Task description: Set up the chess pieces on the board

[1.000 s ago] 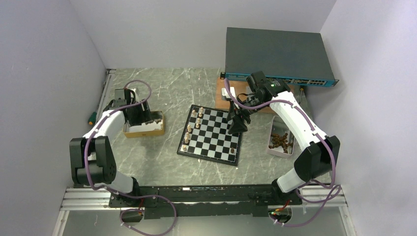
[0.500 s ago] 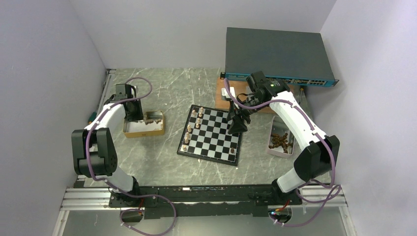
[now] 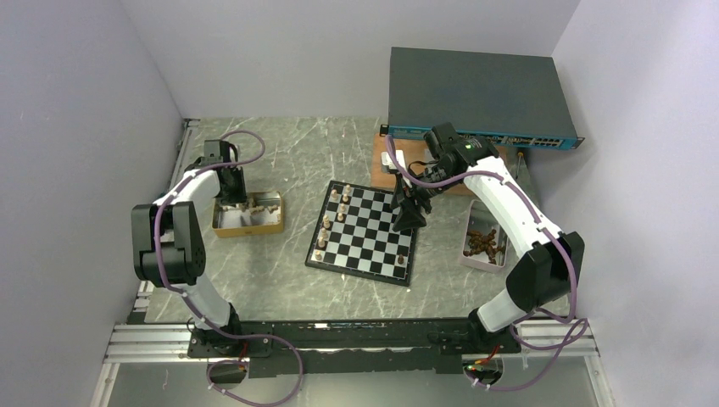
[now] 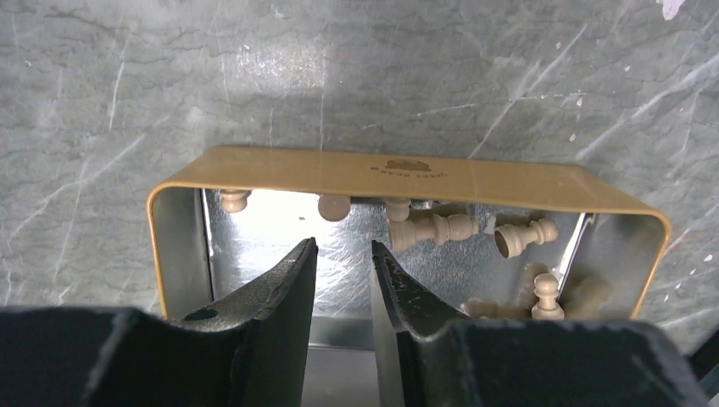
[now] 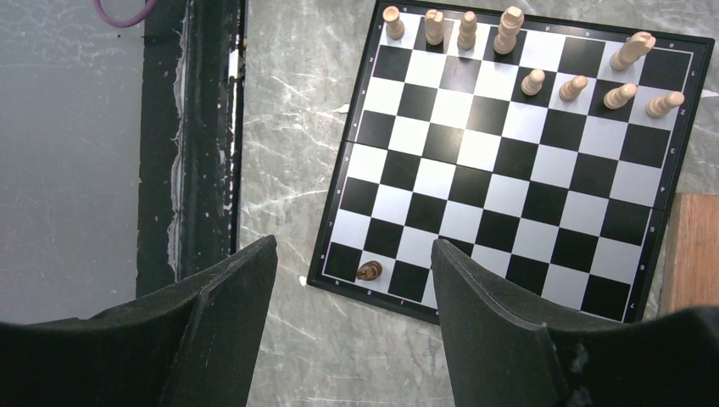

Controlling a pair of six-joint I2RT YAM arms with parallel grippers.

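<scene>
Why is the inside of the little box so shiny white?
Left wrist view: light bounces off the silvery floor of the tin, making a white glare patch; the table behind has a glare spot too. Right wrist view: the board is sharp, the near fingers dark and soft. Top view: even light, pieces tiny.

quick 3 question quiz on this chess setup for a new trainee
1. True or false: the right gripper holds a chess piece.
2. How many dark pieces are on the chessboard? A none, B one, C four.
3. Which container is the left gripper over?
Key: 1 false, its jaws are open and empty. 2 B. 3 the gold tin of light pieces.
</scene>
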